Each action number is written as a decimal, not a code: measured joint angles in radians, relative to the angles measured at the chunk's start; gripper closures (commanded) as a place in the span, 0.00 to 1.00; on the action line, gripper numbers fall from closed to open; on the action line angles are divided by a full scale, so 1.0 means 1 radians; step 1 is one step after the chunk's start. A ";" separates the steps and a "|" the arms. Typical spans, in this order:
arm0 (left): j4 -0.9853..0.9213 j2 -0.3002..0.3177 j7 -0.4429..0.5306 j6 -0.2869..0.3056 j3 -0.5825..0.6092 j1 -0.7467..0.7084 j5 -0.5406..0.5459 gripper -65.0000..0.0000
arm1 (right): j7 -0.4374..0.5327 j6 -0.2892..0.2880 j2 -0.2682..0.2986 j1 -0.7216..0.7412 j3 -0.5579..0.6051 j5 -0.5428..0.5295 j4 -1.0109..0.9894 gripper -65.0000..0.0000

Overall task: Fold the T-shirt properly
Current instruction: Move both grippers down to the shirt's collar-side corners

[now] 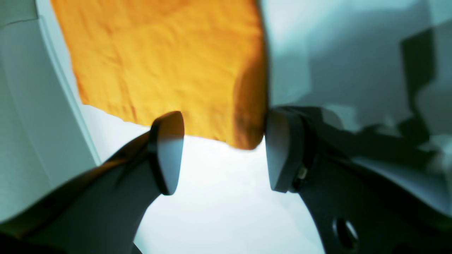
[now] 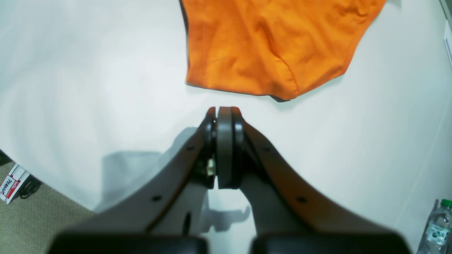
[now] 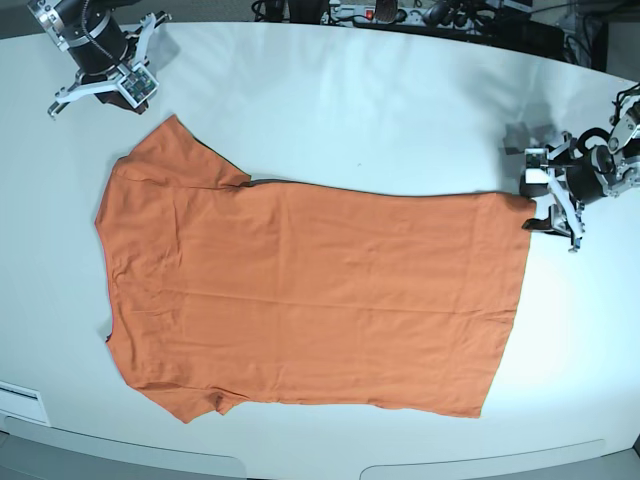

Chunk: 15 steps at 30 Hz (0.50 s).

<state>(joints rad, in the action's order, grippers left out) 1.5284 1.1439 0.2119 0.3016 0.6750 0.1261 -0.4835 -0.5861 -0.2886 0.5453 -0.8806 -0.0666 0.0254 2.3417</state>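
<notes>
Left wrist view first: the left gripper [image 1: 222, 151] has its fingers [image 1: 169, 155] spread wide, and a corner of the orange T-shirt [image 1: 166, 67] sits right between them, low against the white tabletop [image 1: 219, 197]. Nothing is pinched yet. That wide stance looks like a setup for taking the corner, so the cloth can be lifted and carried over in a fold.

Over to the right wrist view: the right gripper [image 2: 224, 116] is pressed fully closed on nothing, pads flat together. It hangs just short of the T-shirt [image 2: 268, 46], whose sleeve edge lies close ahead of the tips. A bottle [image 2: 437, 225] stands far off the shirt, on the white tabletop.

Now the base view: the T-shirt [image 3: 310, 290] lies spread flat across the middle of the tabletop [image 3: 380, 110], unfolded, sleeves toward the right arm's end. The left gripper [image 3: 550, 205] sits at the shirt's far hem corner; the right gripper [image 3: 105, 75] waits just beyond the upper sleeve. My read: no fold is made so far, with 1 arm poised to start.
</notes>
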 measured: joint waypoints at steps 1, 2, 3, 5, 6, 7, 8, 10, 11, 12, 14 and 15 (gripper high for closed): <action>-0.008 -0.011 -0.003 -0.003 0.016 0.019 0.000 0.42 | 0.000 0.000 0.000 0.000 0.000 0.000 0.000 1.00; -0.016 -0.018 -0.002 -0.003 0.032 0.036 0.001 0.43 | 0.000 0.000 0.000 0.000 0.000 0.000 0.000 1.00; -0.021 -0.024 -0.002 -0.003 0.045 0.047 0.000 0.44 | 0.000 -0.001 0.000 0.000 0.000 0.000 0.000 1.00; -0.025 -0.033 -0.006 0.005 0.062 0.062 0.003 0.60 | 0.007 -0.001 0.000 0.003 0.000 -0.002 -0.026 1.00; -0.025 -0.037 -0.010 0.014 0.066 0.063 0.005 0.75 | 0.003 -0.011 0.000 0.007 0.000 -0.001 -0.042 1.00; -0.025 -0.042 -0.019 0.021 0.066 0.060 0.016 0.90 | -0.001 -0.028 0.000 0.013 0.000 0.000 -0.053 0.95; -0.025 -0.044 -0.029 0.017 0.068 0.055 0.025 1.00 | 0.000 -0.032 0.000 0.022 0.000 -0.002 -0.061 0.86; -0.024 -0.047 -0.042 0.008 0.071 0.055 0.044 1.00 | 0.011 -0.046 0.000 0.049 0.000 -0.001 -0.076 0.71; -0.024 -0.047 -0.053 0.013 0.071 0.056 0.068 1.00 | 0.023 -0.045 -0.001 0.063 0.000 0.000 -0.084 0.66; -0.024 -0.047 -0.055 0.013 0.071 0.057 0.083 1.00 | 0.036 -0.051 0.000 0.074 0.000 -0.010 -0.093 0.63; -0.024 -0.047 -0.066 0.013 0.071 0.055 0.103 1.00 | 0.045 -0.082 -0.001 0.098 0.000 -0.067 -0.131 0.62; -0.024 -0.047 -0.066 0.013 0.071 0.055 0.109 1.00 | 0.044 -0.099 -0.001 0.111 0.000 -0.093 -0.157 0.62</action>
<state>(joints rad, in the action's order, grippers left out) 1.5043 1.0969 0.1455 0.3141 0.7460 0.1806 -0.3740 -0.5419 -0.3878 0.5446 -0.7700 -0.0662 -0.0673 2.1849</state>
